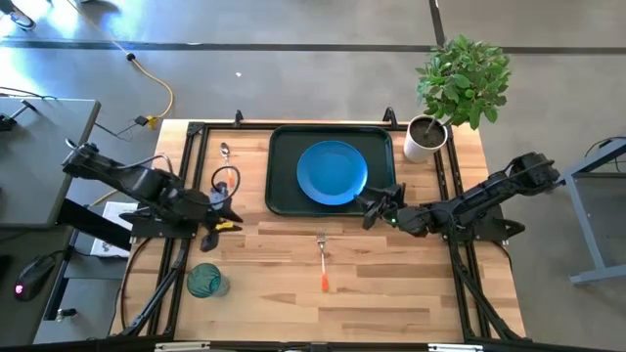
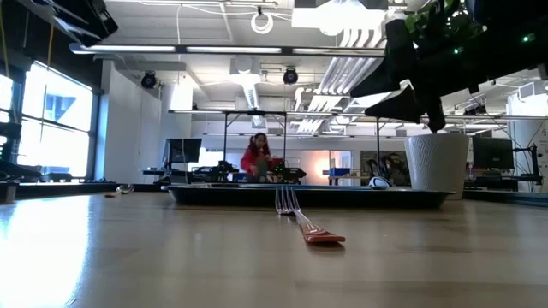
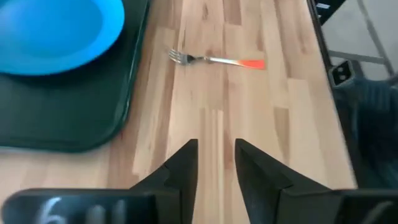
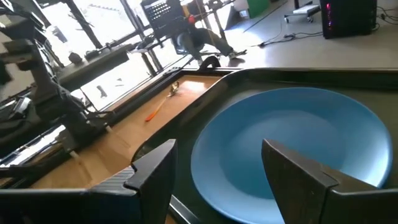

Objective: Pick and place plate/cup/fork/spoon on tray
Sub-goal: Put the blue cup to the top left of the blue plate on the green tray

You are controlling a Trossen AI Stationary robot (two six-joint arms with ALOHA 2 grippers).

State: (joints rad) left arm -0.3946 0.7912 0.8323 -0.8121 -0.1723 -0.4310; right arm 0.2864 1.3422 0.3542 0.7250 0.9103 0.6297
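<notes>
The blue plate (image 1: 333, 173) lies flat inside the dark-green tray (image 1: 282, 196) at the table's far middle. The fork (image 1: 323, 262) lies on the wood nearer the front, tines toward the tray. The spoon (image 1: 225, 152) lies at the far left, and it also shows in the right wrist view (image 4: 163, 102). The teal cup (image 1: 205, 281) stands at the near left. My right gripper (image 1: 377, 205) hovers part open over the plate's near right rim (image 4: 292, 149), touching nothing. My left gripper (image 1: 228, 210) moves at the left, open with a narrow gap (image 3: 216, 152), empty.
A white pot (image 1: 424, 139) with a green plant stands at the tray's far right corner. Black frame rails (image 1: 186, 176) run along the table's left and right sides. Bare wood (image 1: 391, 284) lies around the fork. A person shows far behind in the low view (image 2: 257, 154).
</notes>
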